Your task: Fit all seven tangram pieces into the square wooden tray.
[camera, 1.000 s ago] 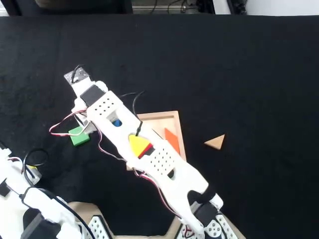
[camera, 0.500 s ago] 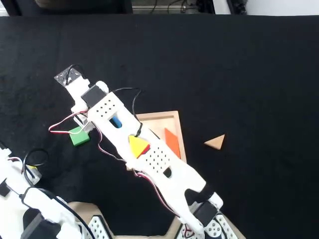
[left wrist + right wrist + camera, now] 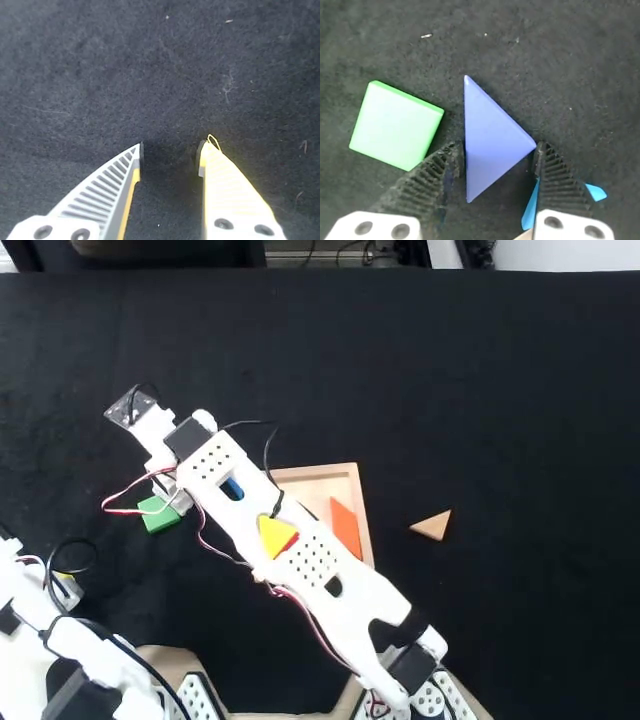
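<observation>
In the right wrist view my right gripper [image 3: 497, 150] has its fingers against both sides of a blue-violet triangle [image 3: 490, 140] on the black cloth, not yet shut on it. A green square [image 3: 395, 125] lies just beside it, and a light blue piece [image 3: 594, 192] pokes out from under one finger. From above, the right arm [image 3: 290, 540] stretches across the square wooden tray [image 3: 352, 474], which holds an orange piece [image 3: 345, 525]. A yellow piece [image 3: 278, 533] and a bit of blue [image 3: 232, 488] show through gaps in the arm. My left gripper [image 3: 170, 150] is open over bare cloth.
A plain wooden triangle [image 3: 432, 525] lies on the cloth to the right of the tray. The green square [image 3: 158, 513] sits left of the tray by the arm's red and white wires. The left arm [image 3: 40, 630] stays at the near left corner.
The right arm's wrist has swung a little to the left and outward above the green square. The left arm has not moved.
</observation>
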{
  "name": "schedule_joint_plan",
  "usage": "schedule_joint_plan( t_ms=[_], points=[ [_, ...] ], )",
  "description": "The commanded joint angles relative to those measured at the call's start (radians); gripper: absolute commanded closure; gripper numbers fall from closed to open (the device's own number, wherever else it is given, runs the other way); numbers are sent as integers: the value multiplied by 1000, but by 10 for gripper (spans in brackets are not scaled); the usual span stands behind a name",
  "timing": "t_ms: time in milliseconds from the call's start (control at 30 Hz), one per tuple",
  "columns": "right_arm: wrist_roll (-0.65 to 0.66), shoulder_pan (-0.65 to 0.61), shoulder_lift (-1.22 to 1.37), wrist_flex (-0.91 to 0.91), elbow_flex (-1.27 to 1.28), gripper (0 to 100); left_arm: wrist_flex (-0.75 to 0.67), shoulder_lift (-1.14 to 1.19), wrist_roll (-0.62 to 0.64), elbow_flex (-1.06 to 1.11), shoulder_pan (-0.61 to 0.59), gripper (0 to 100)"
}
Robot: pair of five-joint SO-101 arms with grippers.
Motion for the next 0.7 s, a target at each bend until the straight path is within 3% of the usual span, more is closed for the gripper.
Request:
schedule_joint_plan(
  t_ms=[0, 367, 667],
  points=[
    [25, 6, -10, -18, -53, 758, -9, -18, 6, 1, 13, 798],
    [144, 9, -8, -68, -48, 758, -9, -18, 6, 1, 13, 798],
    [100, 9, -7, -61, -44, 762, -9, -18, 6, 1, 13, 798]
  ],
)
